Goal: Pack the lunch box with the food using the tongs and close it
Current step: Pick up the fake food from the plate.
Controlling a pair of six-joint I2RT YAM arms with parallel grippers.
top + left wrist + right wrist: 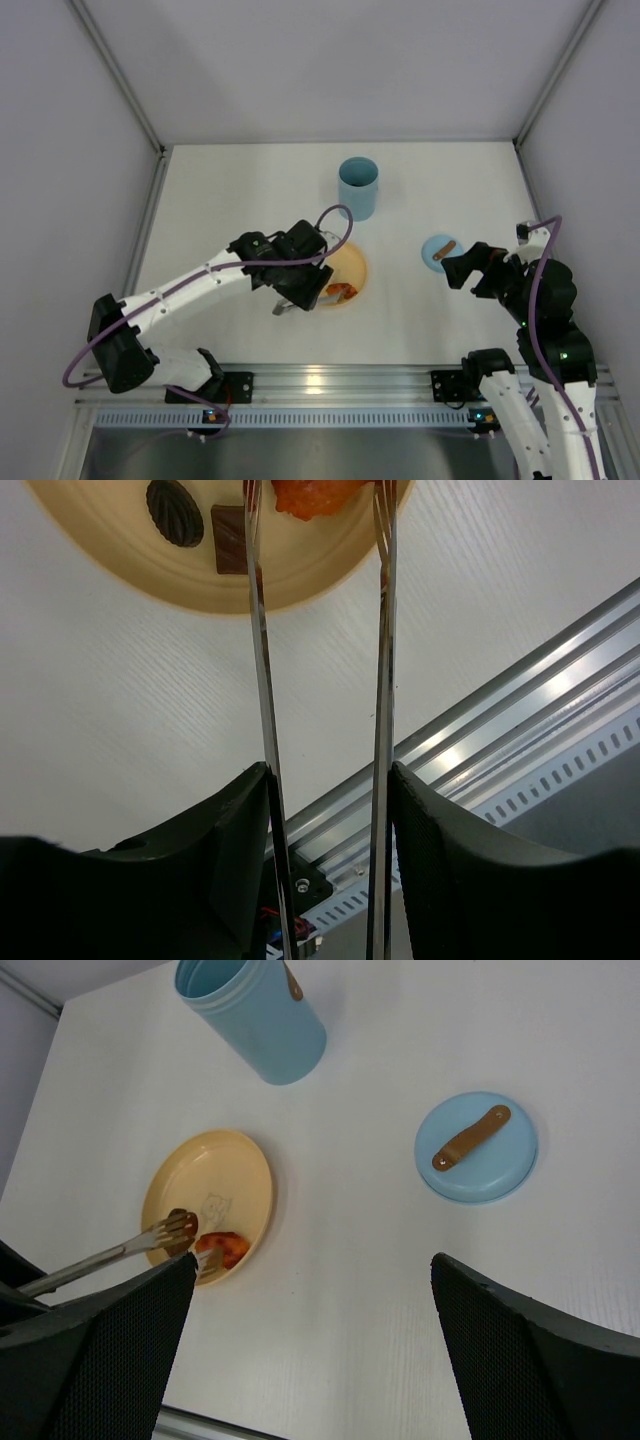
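Observation:
My left gripper (297,290) (330,780) is shut on the silver tongs (262,680), pressing their two arms partway together. The tongs (110,1255) reach out over the yellow-orange plate (352,262) (300,580), and their tips stand on either side of an orange-red piece of food (310,495) (222,1247). A dark oval piece (175,512) and a brown square piece (232,540) lie beside it on the plate. The light-blue lunch box (358,185) (255,1015) stands upright and uncovered behind the plate. My right gripper (465,268) (315,1280) hangs open and holds nothing, near the lid.
The flat light-blue lid (438,250) (477,1147) with its brown tab lies on the table to the right of the plate. An aluminium rail (320,380) (500,740) runs along the near edge. Grey walls close in the table at the back and sides.

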